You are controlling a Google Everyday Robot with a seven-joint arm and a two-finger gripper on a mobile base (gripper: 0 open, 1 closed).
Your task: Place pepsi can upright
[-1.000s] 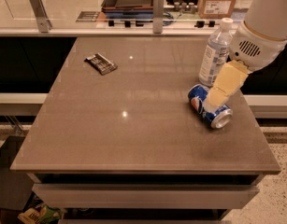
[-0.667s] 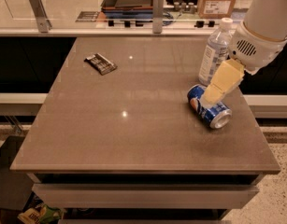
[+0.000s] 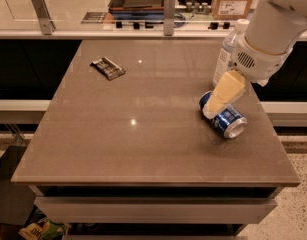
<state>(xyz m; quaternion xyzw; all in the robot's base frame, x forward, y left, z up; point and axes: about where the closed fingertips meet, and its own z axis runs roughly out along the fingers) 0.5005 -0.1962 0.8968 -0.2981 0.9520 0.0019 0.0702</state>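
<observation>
The pepsi can (image 3: 228, 121) lies on its side on the bench (image 3: 133, 149), right of frame. Its long axis runs upper left to lower right, silver end facing lower right. The lettering is unreadable. The pincer (image 3: 210, 112) sits at its upper-left end; grip state cannot be told.

1 camera looks down from above the near edge of the table (image 3: 143, 144), facing the far counter (image 3: 93, 34), close enough that the top fills the frame. The hand (image 3: 213, 110) hangs at the right, at the pepsi can (image 3: 230, 123).
</observation>
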